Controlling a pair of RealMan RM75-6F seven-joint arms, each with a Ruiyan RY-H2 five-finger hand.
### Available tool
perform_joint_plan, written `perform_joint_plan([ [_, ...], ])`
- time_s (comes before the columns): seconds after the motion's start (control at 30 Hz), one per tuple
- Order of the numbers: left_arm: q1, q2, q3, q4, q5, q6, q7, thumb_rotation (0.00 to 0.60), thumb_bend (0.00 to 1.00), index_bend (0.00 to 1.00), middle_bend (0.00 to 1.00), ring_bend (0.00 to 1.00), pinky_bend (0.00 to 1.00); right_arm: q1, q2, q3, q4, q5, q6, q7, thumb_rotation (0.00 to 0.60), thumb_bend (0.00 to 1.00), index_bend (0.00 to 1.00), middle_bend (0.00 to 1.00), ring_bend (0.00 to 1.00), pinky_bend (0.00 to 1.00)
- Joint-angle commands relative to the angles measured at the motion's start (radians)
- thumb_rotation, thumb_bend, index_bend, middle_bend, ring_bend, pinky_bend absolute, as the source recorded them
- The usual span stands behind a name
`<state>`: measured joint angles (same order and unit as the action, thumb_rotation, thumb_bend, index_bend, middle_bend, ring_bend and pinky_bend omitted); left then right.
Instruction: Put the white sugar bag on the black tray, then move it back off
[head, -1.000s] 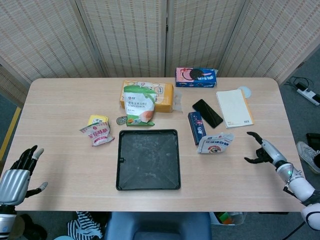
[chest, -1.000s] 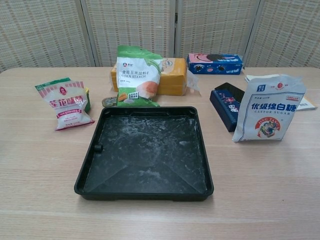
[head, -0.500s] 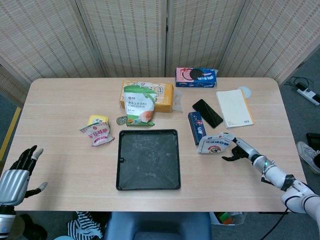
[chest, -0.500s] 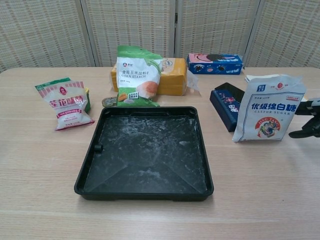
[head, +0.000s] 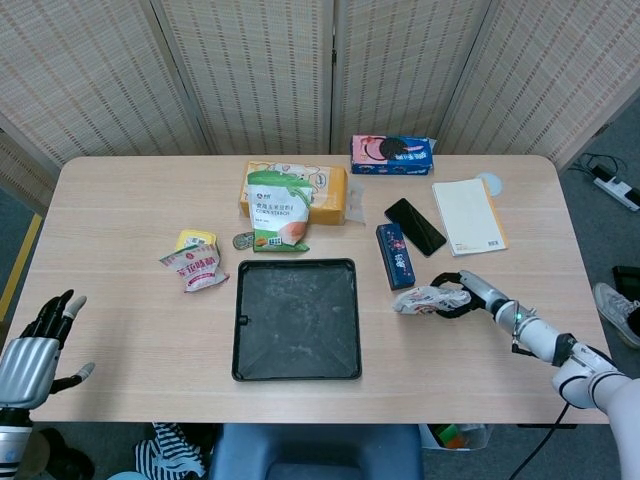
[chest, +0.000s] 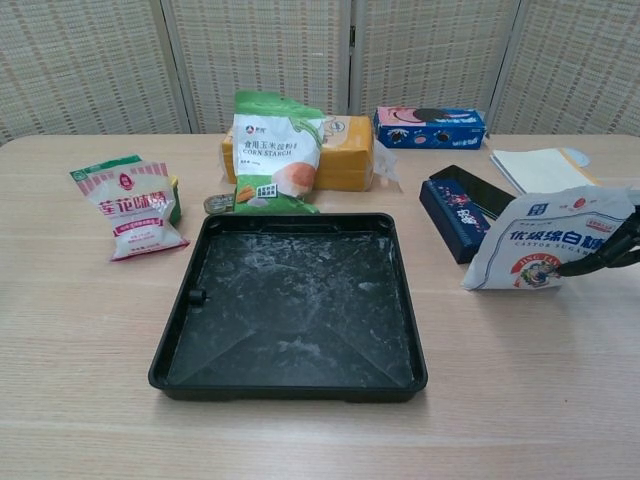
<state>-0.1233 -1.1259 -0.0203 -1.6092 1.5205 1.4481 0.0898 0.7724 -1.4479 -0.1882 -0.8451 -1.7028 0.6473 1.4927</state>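
The right hand (head: 462, 297) has its fingers curled around the near end of the white sugar bag (chest: 548, 252), gripping it from the side; in the chest view only dark fingertips (chest: 618, 247) show at the frame edge, pressed into the bag's right edge, and the bag leans over toward the hand instead of standing upright. The bag sits on the table just inboard of the hand, its bottom apparently on the wood, and the black tray (head: 296, 365) lies farther beyond it on the same side, apart from the bag. The left hand (head: 38, 345) hovers off the table's near corner, fingers spread and holding nothing, far from everything. The main risk, as I judge it, is the soft bag: held by one edge only, it could fold, slip out of the fingers or sag on the lift and catch the tray's raised rim. The dark blue box (head: 395, 255) lies just beyond the bag from the hand, so a low sweep toward the tray could knock it. By count I see one sugar bag, one tray, one blue box, one black phone (head: 415, 226), one notebook (head: 468, 215), one cookie box (head: 392, 154), one green cornstarch bag (head: 277, 212) leaning on one yellow box (head: 328, 193), and one small pink-and-white packet (head: 195, 267) with a yellow-green item behind it.
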Motion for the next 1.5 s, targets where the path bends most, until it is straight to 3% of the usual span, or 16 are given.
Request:
perform_joint_plan([
  [0.03,-0.003,-0.004,-0.002,0.0,-0.008,-0.008,0.01,0.6,0.22,0.01,0.0,0.05,0.32,0.016,-0.006,-0.01,0.009,0.004,-0.016,0.003,0.6,0.32,0.38,0.33,0.9,1.0],
  [0.3,-0.007,-0.009,-0.008,0.004,-0.024,-0.016,0.019,0.6,0.22,0.01,0.0,0.05,0.32,0.076,-0.016,-0.043,0.028,-0.011,-0.063,0.021,0.6,0.37,0.52,0.42,0.91,1.0],
  [0.53,-0.01,-0.017,-0.014,0.011,-0.041,-0.024,0.035,0.6,0.22,0.01,0.0,0.05,0.32,0.162,-0.01,-0.116,0.045,-0.069,-0.099,0.114,0.6,0.38,0.61,0.5,0.91,1.0],
  [0.87,-0.023,-0.043,-0.03,0.025,-0.085,-0.046,0.088,0.6,0.22,0.0,0.0,0.05,0.32,0.321,0.003,-0.329,0.059,-0.238,-0.044,0.318,0.6,0.38,0.71,0.57,0.91,1.0],
  [1.03,-0.027,-0.059,-0.039,0.031,-0.109,-0.052,0.122,0.6,0.22,0.0,0.0,0.05,0.32,0.388,-0.009,-0.424,0.074,-0.311,-0.001,0.36,0.6,0.38,0.73,0.59,0.9,1.0],
  [1.13,-0.031,-0.069,-0.043,0.035,-0.125,-0.058,0.145,0.6,0.22,0.0,0.0,0.05,0.32,0.432,-0.006,-0.455,0.057,-0.336,0.008,0.326,0.6,0.39,0.73,0.59,0.89,1.0],
  [1.23,-0.037,-0.078,-0.047,0.039,-0.141,-0.069,0.164,0.6,0.22,0.0,0.0,0.05,0.32,0.476,0.012,-0.452,0.007,-0.332,-0.014,0.23,0.6,0.39,0.74,0.59,0.88,1.0],
  [1.4,-0.041,-0.089,-0.054,0.044,-0.167,-0.077,0.191,0.6,0.22,0.0,0.0,0.05,0.32,0.544,0.079,-0.405,-0.157,-0.291,-0.083,-0.013,0.6,0.39,0.74,0.59,0.86,1.0],
  [1.5,-0.044,-0.093,-0.057,0.045,-0.181,-0.083,0.202,0.6,0.22,0.0,0.0,0.05,0.32,0.553,0.115,-0.346,-0.244,-0.236,-0.128,-0.188,0.6,0.39,0.75,0.59,0.84,0.99],
])
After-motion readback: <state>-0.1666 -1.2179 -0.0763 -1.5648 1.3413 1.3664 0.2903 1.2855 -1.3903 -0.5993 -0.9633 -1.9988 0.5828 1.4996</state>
